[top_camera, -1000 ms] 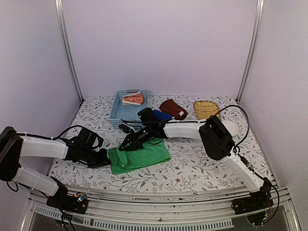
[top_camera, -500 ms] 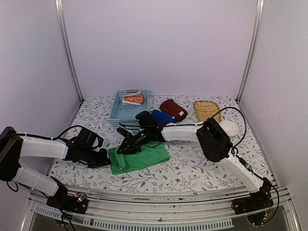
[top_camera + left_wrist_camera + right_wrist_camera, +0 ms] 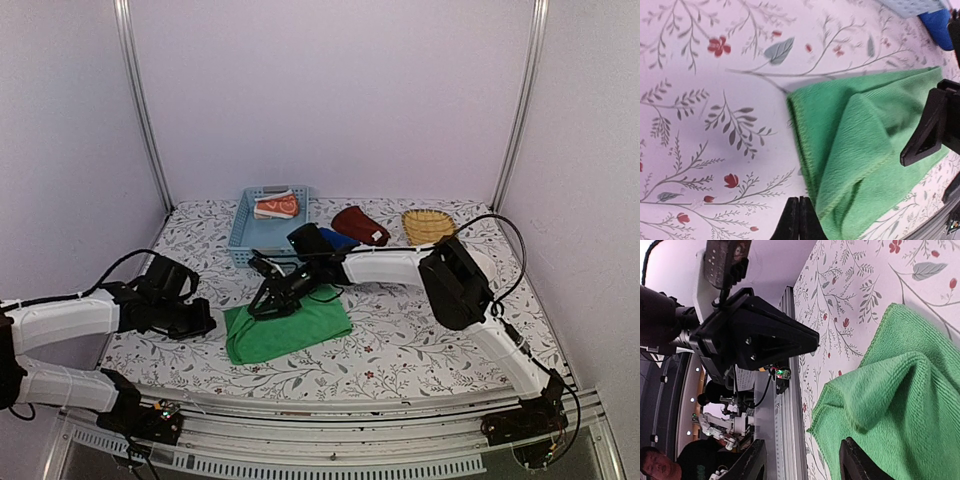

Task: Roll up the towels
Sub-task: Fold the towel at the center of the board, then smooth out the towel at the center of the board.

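A green towel [image 3: 290,325] lies on the flowered table with its left part folded over in a loose hump [image 3: 860,145]. Just off the towel's left edge, my left gripper [image 3: 207,328] is shut [image 3: 799,202] with nothing between its fingers. My right gripper [image 3: 268,297] hovers open over the towel's upper left part [image 3: 802,462], and the cloth [image 3: 900,405] lies below it. An orange patterned towel [image 3: 277,206] sits in the light blue basket. A dark blue towel [image 3: 340,240] and a maroon towel [image 3: 360,226] lie behind the right arm.
The light blue plastic basket [image 3: 248,238] stands at the back, left of centre. A yellow wicker tray [image 3: 428,226] sits at the back right. The metal front rail [image 3: 330,400] runs close below the green towel.
My right gripper has opened and let go of the green towel's fold. My left gripper has drawn back to the left, off the towel's edge.
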`<state>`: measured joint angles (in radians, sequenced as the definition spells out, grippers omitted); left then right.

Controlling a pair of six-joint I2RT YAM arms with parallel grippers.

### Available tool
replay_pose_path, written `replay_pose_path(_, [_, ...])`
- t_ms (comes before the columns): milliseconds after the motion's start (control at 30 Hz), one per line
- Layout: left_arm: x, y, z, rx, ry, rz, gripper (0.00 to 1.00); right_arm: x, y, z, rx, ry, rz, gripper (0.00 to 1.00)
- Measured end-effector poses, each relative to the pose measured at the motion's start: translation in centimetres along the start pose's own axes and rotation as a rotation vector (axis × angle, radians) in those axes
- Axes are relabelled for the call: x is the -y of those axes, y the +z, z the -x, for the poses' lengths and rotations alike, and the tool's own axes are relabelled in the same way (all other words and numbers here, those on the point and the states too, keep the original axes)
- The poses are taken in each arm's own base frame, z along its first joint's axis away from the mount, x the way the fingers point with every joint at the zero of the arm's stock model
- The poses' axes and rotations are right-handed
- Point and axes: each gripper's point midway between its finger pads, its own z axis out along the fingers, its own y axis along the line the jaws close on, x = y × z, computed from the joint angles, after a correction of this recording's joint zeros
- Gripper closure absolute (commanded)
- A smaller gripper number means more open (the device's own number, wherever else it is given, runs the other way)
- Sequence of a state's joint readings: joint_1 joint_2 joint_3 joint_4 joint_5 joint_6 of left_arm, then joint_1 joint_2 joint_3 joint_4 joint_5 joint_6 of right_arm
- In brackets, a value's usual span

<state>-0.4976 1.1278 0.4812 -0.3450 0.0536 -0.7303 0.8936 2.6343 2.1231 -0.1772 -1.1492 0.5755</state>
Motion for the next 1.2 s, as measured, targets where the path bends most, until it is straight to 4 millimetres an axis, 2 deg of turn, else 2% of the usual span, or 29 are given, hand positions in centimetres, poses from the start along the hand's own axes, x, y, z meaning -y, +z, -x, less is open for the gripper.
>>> replay_pose_path(100, [1.9, -1.6, 2.0, 0.074, 0.031, -0.067, 0.86, -1.4, -2.5, 0.2, 0.020, -0.048, -0.027, 0.50])
replay_pose_path(167, [3.3, -2.1, 2.9, 0.099, 0.062, -0.119, 0.84, -2.7, -4.9, 0.4, 0.047, -0.094, -0.043, 0.56])
replay_pose_path(233, [4.6, -2.1, 3.3, 0.095, 0.097, -0.165, 0.84, -3.8, -7.8, 1.0, 0.087, -0.146, -0.071, 0.67])
replay_pose_path(300, [6.1, -1.7, 3.4, 0.070, 0.136, -0.210, 0.86, -4.6, -10.3, 1.6, 0.129, -0.202, -0.113, 0.83])
replay_pose_path(333, [6.9, -1.5, 3.3, 0.054, 0.158, -0.235, 0.86, -4.6, -11.4, 2.0, 0.147, -0.229, -0.138, 0.92])
replay_pose_path(433, [9.9, -0.7, 2.7, 0.000, 0.227, -0.313, 0.87, -3.3, -13.6, 2.5, 0.176, -0.283, -0.221, 0.97])
replay_pose_path(500, [11.8, -0.2, 2.5, -0.027, 0.267, -0.348, 0.87, -1.8, -14.0, 1.7, 0.160, -0.280, -0.261, 0.97])
replay_pose_path(600, [13.7, 1.1, 2.3, -0.061, 0.301, -0.361, 0.87, 0.4, -13.4, 0.1, 0.117, -0.265, -0.298, 0.97])
replay_pose_path(700, [13.9, 2.5, 2.2, -0.089, 0.302, -0.339, 0.87, 2.9, -12.6, -1.5, 0.073, -0.233, -0.324, 0.98])
replay_pose_path(867, [12.8, 4.5, 1.6, -0.130, 0.292, -0.273, 0.88, 6.7, -11.8, -3.7, 0.015, -0.158, -0.360, 0.98])
replay_pose_path(967, [12.3, 5.0, 1.5, -0.145, 0.289, -0.237, 0.88, 7.7, -11.8, -4.5, -0.005, -0.135, -0.373, 0.98])
replay_pose_path(1200, [12.2, 5.5, 1.5, -0.173, 0.306, -0.210, 0.85, 8.3, -12.0, -4.9, -0.014, -0.125, -0.371, 0.98])
